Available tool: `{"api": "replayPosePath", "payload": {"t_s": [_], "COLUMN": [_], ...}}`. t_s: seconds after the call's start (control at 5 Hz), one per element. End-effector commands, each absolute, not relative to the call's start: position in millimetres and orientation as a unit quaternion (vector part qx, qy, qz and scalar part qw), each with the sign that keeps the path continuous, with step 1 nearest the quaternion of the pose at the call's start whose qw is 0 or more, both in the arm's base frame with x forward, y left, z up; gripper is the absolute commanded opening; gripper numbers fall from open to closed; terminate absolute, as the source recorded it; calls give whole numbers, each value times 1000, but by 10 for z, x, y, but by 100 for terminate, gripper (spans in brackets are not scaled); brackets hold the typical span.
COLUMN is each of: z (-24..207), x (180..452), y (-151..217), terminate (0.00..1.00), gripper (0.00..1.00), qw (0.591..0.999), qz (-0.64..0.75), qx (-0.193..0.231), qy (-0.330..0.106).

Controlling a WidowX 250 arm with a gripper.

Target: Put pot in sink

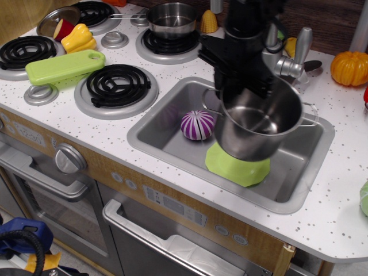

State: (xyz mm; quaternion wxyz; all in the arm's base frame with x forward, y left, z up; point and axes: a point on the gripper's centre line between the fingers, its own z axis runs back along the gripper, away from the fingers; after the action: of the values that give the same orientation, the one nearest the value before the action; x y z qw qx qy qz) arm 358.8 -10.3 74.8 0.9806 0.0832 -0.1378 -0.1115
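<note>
**Op A:** Only one view, the overhead one. I've got the pot [259,122] hanging off the pincer [241,86], which is clamped on the pot's far rim. The pot sits directly below and slightly toward the camera from the pincer, held above the sink [167,123] and not resting on the bottom.

**Op B:** So which step are you in?

**Op A:** I judge it's the carry finishing and the lowering about to start. Next I need a straight descent, then to part the pincer. Under the pot lies a green plate [238,167], so it may land tilted there. A purple striped ball [197,125] sits just left of it.

**Op B:** Counts?

**Op A:** One pot, one sink, one plate, one ball. Further left on the desk [339,230]: four coil burners, one small saucepan [171,18], one green cutting board [64,66], one yellow pepper [78,38]. One pumpkin [349,67] to the pincer's right.
</note>
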Motion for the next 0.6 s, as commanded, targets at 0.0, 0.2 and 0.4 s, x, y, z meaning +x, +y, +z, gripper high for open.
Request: {"api": "replayPosePath", "payload": {"t_s": [0.0, 0.2, 0.4], "z": [542, 217, 43], "x": [3624, 3579, 3544], "y": [81, 152, 130], "terminate": [0, 0, 0], "gripper": [0, 100, 100], "qw": [971, 969, 965], "qz": [-135, -144, -144], "qx": [67, 32, 6], "qy": [-188, -200, -221]}}
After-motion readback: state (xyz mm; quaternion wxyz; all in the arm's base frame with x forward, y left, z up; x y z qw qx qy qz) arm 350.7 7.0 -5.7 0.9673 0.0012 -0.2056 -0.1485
